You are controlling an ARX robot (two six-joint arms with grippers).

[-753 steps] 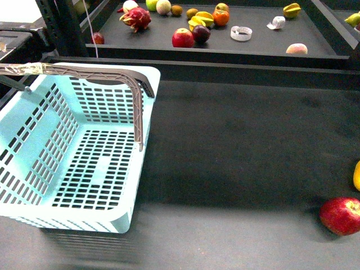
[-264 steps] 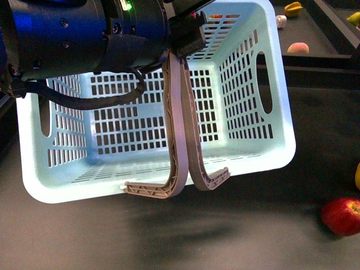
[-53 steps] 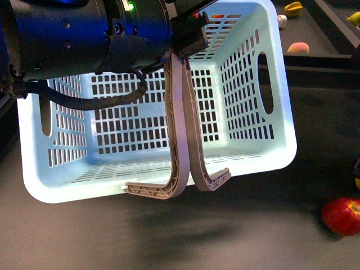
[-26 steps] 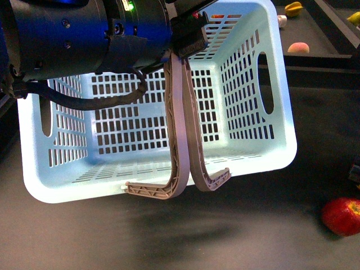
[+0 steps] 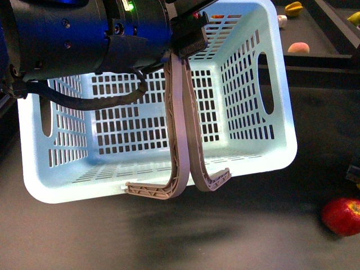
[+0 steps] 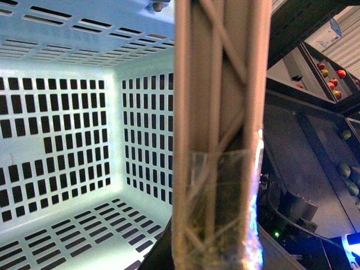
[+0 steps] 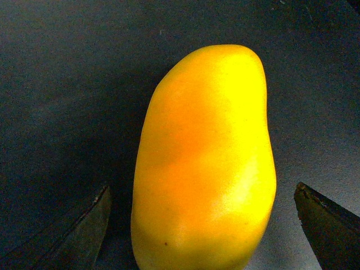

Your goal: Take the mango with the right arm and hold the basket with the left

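Observation:
The light blue basket hangs tilted above the dark table, its opening facing the front camera. My left gripper is shut on the basket's two grey-brown handles, which fill the left wrist view as a lattice bar. In the right wrist view the yellow-orange mango lies on the dark surface. My right gripper is open, with one dark fingertip on each side of the mango, both clear of it. In the front view the mango is hidden; only a dark bit of the right gripper shows at the right edge.
A red apple lies on the table near the right gripper. The raised back shelf carries a peach, a yellow star-shaped fruit and a white object. The bulky black left arm fills the upper left.
The basket, on the table 14 s ago, is now held up and steady. Over the last second the right gripper has stayed at the right edge and covers the mango.

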